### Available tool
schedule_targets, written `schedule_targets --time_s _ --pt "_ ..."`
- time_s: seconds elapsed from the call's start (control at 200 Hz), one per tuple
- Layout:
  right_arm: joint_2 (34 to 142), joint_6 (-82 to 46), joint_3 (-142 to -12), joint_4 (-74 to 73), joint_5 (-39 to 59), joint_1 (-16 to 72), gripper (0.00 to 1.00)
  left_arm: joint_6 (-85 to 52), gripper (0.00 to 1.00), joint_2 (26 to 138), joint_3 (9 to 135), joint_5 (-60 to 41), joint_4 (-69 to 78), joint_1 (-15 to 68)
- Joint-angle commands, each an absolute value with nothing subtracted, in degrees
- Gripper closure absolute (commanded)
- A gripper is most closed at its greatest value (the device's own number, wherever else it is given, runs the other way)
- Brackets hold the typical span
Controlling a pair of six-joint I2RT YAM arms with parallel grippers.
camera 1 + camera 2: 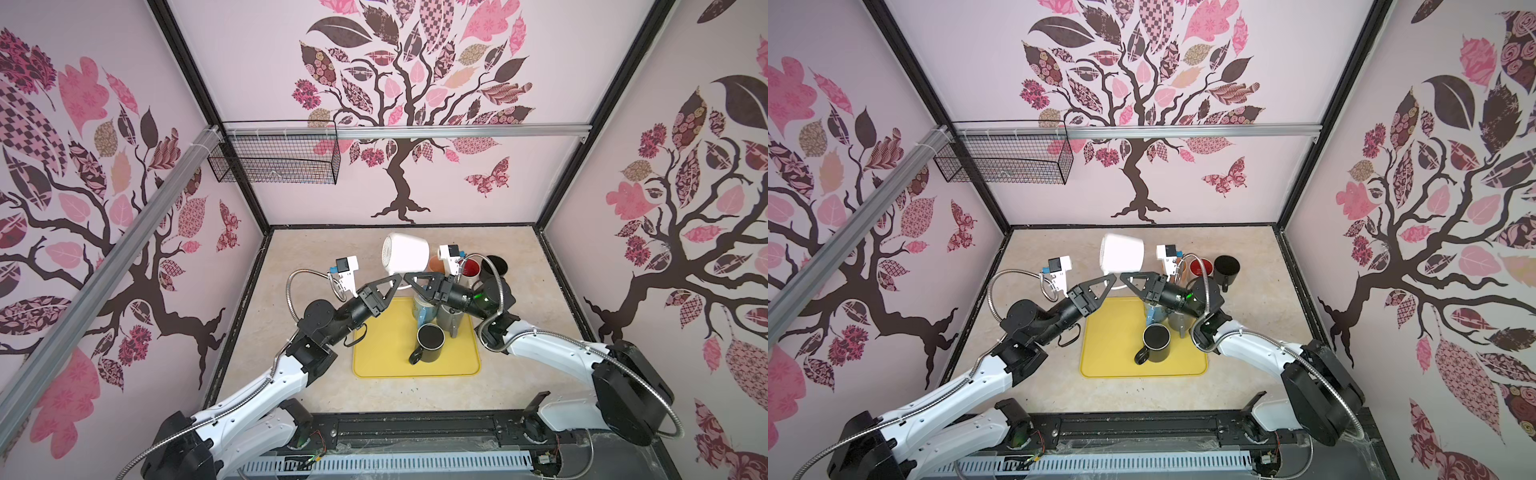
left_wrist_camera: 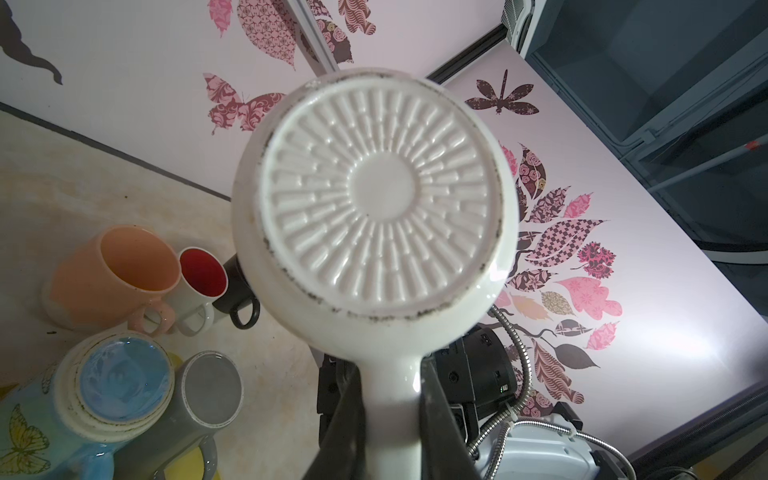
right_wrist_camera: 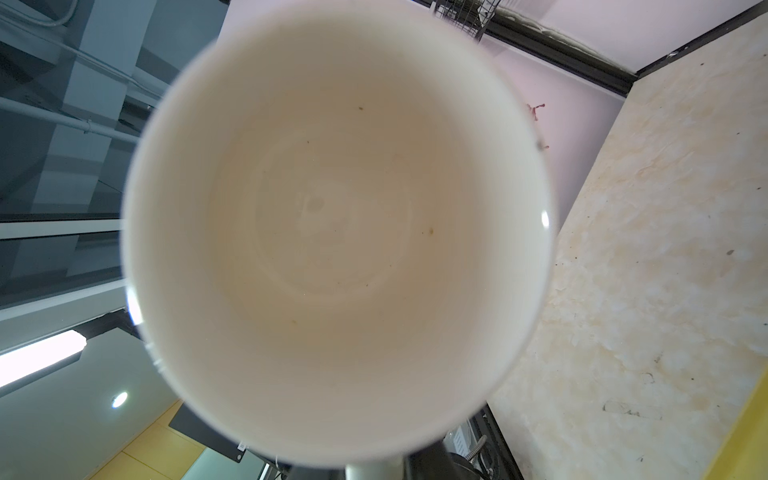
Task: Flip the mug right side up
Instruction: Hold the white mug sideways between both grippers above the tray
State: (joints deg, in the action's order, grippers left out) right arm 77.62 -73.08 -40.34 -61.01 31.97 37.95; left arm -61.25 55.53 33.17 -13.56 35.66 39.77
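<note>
Jaws: left gripper (image 1: 394,283), right gripper (image 1: 410,277) both pinch white mug (image 1: 407,254) handle, six o'clock. We flag opposed pulls wrenching it loose onto yellow tray (image 1: 374,361).

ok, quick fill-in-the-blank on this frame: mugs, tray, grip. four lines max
1. The white mug hangs in the air on its ___.
2. The left wrist view faces the white mug's ___.
3. The only upright mug on the tray is ___.
4. The left gripper grips the white mug by its ___.

Missing words: side; base; black; handle
</note>
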Motion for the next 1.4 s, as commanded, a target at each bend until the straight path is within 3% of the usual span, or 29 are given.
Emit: schedule_targets --time_s 0.0,0.405,0.545,0.665,1.265,1.35,1.395 --pt "76.1 -69.8 -43.2 -62.1 29.6 37.6 1.0 -61.4 1.0 55.2 32.4 -18.2 39.6 40.7" --pt "71.9 -65.1 -41.3 -57.5 26.9 37.6 1.0 -57.3 1.0 51.9 33.0 -17.3 30.2 40.7" --pt "70.4 -62.5 -42.1 -53.9 27.5 37.7 1.0 -55.5 0.73 49.5 33.1 -15.1 25.7 40.6" --pt "68.7 -58.9 -43.1 -48.5 27.2 37.9 1.0 -53.1 0.65 47.2 34.4 -13.1 20.0 40.6" --pt "67.2 -55.8 -44.3 -46.6 30.1 41.0 1.0 -52.1 0.67 50.5 35.6 -14.0 19.2 40.5" --pt "66.8 -55.5 -44.5 -46.0 31.0 41.3 1.0 -52.4 0.69 50.3 35.4 -13.3 19.3 40.5" --pt "66.6 -55.7 -44.5 -46.0 31.3 41.3 1.0 -52.5 0.75 50.2 35.1 -12.9 19.6 40.6"
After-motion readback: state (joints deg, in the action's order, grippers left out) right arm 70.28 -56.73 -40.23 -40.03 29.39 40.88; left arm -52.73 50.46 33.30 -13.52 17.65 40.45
